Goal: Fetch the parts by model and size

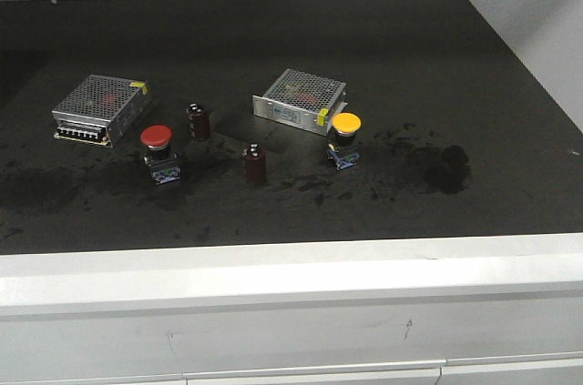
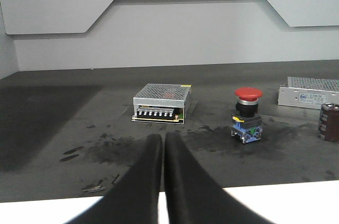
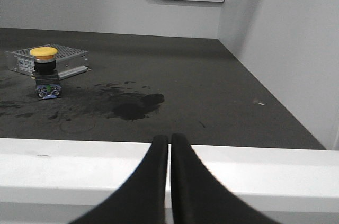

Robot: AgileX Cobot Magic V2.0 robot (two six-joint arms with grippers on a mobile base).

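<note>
The bench [image 1: 273, 30] has a dark top and a white front edge. The red switch [image 1: 158, 152] stands upright on the left half, cap up and blue bottom on the surface. The left box [image 1: 100, 107], a silver mesh case, lies behind it and to its left, apart from it. The back cylinder [image 1: 199, 121] stands near the red switch, behind and to its right. The front cylinder [image 1: 254, 165] stands farther right, roughly between the two switches.

The yellow switch [image 1: 345, 137] stands upright right of centre, just in front of the near corner of the right box [image 1: 300, 100]. Whether the two touch cannot be told. A dark stain [image 1: 446, 169] marks the surface to the right of this switch.

The left end effector [image 2: 162, 138] hovers at the front edge of the bench. Its fingers [image 2: 151, 166] are pressed together with only a hairline slit between them, and they hold nothing. It points at the left box, well short of it.

The right end effector [image 3: 169, 138] sits over the white edge, fingers likewise together and empty. The yellow switch is well apart from it, ahead and to the left.
</note>
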